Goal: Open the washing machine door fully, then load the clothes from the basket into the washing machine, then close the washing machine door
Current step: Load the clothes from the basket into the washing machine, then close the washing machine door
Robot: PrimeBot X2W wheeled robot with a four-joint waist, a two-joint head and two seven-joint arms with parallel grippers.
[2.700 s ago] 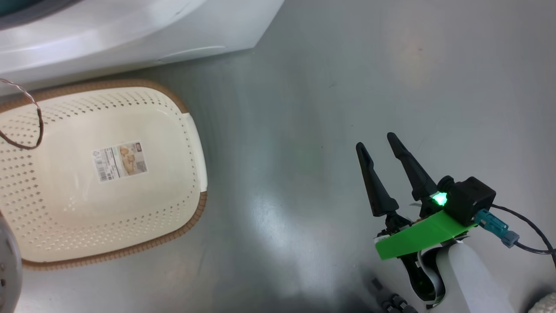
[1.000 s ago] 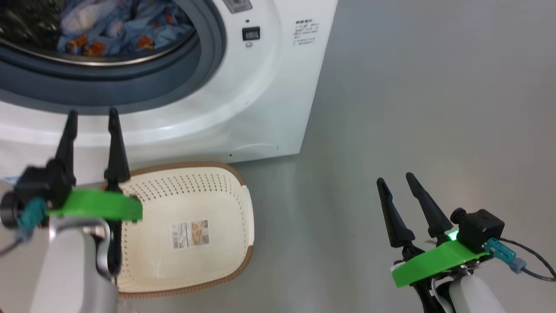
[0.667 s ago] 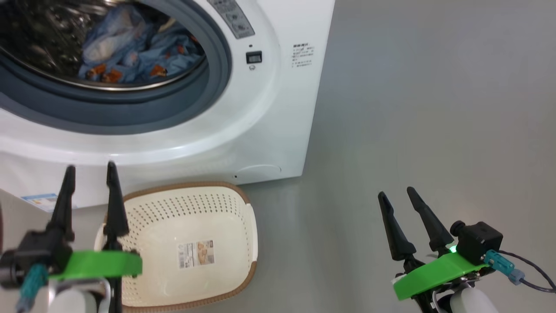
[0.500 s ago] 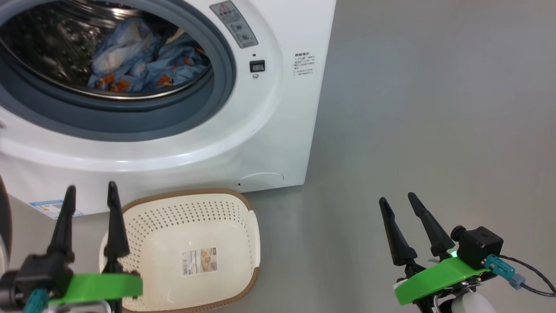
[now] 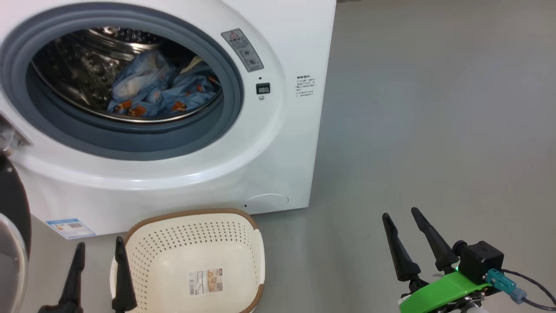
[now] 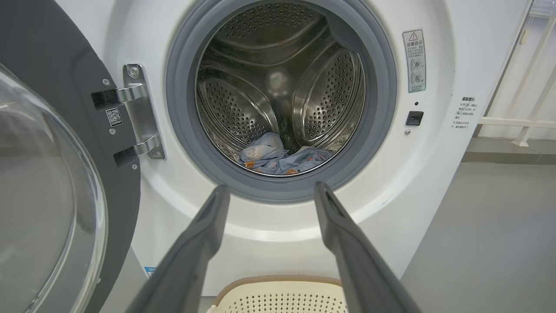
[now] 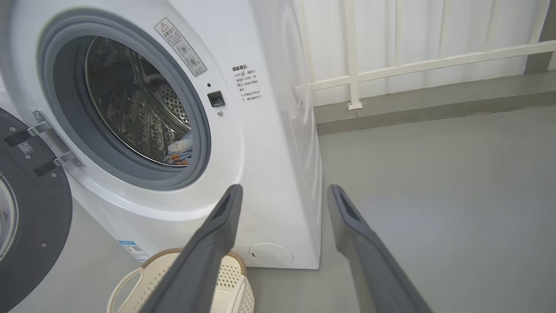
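The washing machine [image 5: 269, 143] stands with its door [image 6: 52, 174] swung open to the left on steel hinges. Blue clothes [image 5: 160, 91] with orange-brown prints lie in the steel drum, also seen as clothes [image 6: 278, 156] and clothes [image 7: 180, 150]. The cream basket [image 5: 186, 214] sits on the floor before the machine, with just a label sticker on its bottom. My left gripper [image 5: 99, 243] is open beside the basket's left rim, holding nothing. My right gripper [image 5: 400, 213] is open over bare floor to the right. Both grippers, left [image 6: 270, 188] and right [image 7: 283, 189], point at the machine's front.
Grey floor stretches to the right of the machine. A white railing [image 7: 391, 69] runs along the wall behind it. The door's edge [image 5: 13, 226] stands close to my left arm. A blue label [image 5: 69, 228] and round flap [image 5: 266, 203] mark the machine's lower front.
The head camera has tilted up from the basket to the drum. The left gripper has risen a little. Both grippers stayed open.
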